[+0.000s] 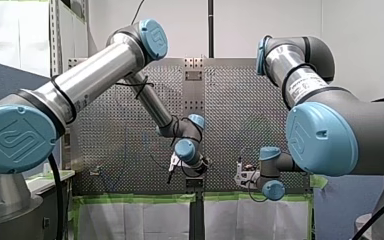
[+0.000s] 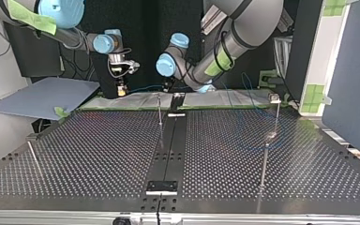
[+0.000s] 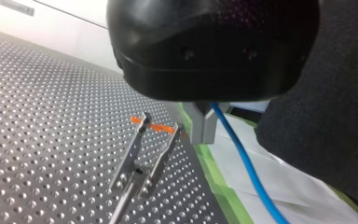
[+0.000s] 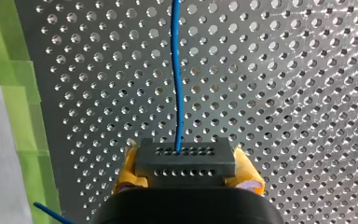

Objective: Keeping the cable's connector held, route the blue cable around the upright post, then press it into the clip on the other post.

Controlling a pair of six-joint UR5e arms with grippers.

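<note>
**Front view:** The perforated table [image 1: 130, 125] fills the middle of the frame, with green tape [image 1: 130, 198] along its lower edge. My left arm [image 1: 145, 95] slants down from the upper left, and the left gripper [image 1: 172, 167] is at lower centre. My right arm [image 1: 305, 80] bends in from the right, and the right gripper [image 1: 240, 175] is low, just right of centre. Both grippers are too small here to tell how their fingers stand.

**Top view:** A thin upright post [image 2: 160, 110] stands at upper centre, below both grippers. A second post [image 2: 276, 115] rises at the right. The blue cable [image 2: 253, 136] lies in loops around that second post.

**Left wrist view:** The metal fingers [image 3: 198, 126] pinch the blue cable, which runs out ahead over white paper. A forked metal clip [image 3: 140, 140] with orange tips stands just beside them.

**Right wrist view:** The yellow pads [image 4: 247, 172] clamp the dark connector [image 4: 186, 156]. The cable leads straight ahead from it over the table.
</note>
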